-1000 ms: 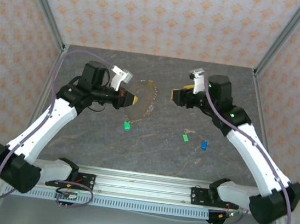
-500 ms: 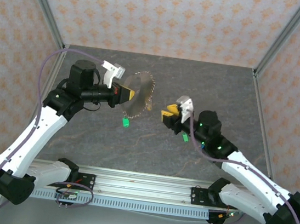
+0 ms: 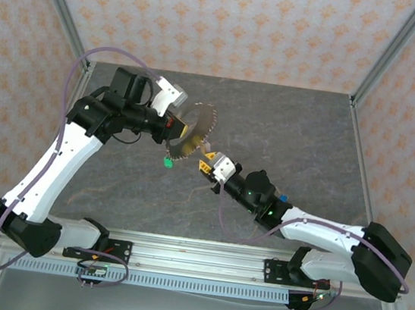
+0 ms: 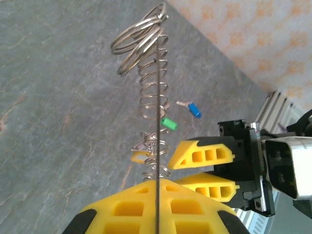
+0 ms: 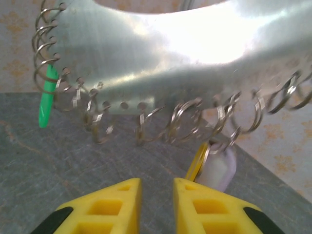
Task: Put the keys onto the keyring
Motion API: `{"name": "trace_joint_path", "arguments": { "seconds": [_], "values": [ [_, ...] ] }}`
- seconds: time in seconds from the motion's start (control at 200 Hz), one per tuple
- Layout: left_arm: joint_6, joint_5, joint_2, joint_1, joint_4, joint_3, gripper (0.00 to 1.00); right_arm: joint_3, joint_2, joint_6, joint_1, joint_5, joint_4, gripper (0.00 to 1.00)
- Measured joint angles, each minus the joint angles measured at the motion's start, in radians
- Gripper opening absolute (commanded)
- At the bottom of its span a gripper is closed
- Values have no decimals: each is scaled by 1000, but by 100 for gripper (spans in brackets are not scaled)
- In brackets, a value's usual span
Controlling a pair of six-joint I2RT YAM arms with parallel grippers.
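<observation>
Over the grey table (image 3: 287,127), clamped by its flat plate between the closed fingers of the left gripper (image 3: 177,130), the keyring (image 3: 196,127) is held up; just short of its wire loops sits the right gripper (image 5: 157,183), fingers narrowly apart on nothing (the loops crowd the way ahead); a yellow-tagged key (image 5: 197,163) hangs just beyond the right-hand fingertip; a green-tagged key (image 5: 47,100) hangs well off to the left; a blue-tagged key (image 4: 194,108) lies on the table beyond.

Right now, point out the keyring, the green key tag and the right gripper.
keyring (image 5: 170,48), right wrist view, on its metal plate.
green key tag (image 5: 47,97), right wrist view, middle of tag.
right gripper (image 5: 157,187), right wrist view, between its fingertips.
</observation>
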Motion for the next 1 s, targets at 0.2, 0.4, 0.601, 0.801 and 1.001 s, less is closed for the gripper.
{"name": "trace_joint_path", "arguments": {
  "seconds": [0.2,0.4,0.601,0.801,1.001],
  "values": [
    [54,-134,65,-65,-106,119,0,-18,85,14,3,19,133,23],
    [77,-174,87,-87,-146,186,0,-18,132,39,3,23,221,22],
    [95,-189,120,-106,-187,226,0,-11,181,47,3,14,276,20],
    [110,-188,146,-119,-221,256,0,22,253,49,3,76,322,22],
    [127,-193,156,-119,-264,277,0,29,301,58,3,176,405,21]
  ]
}}
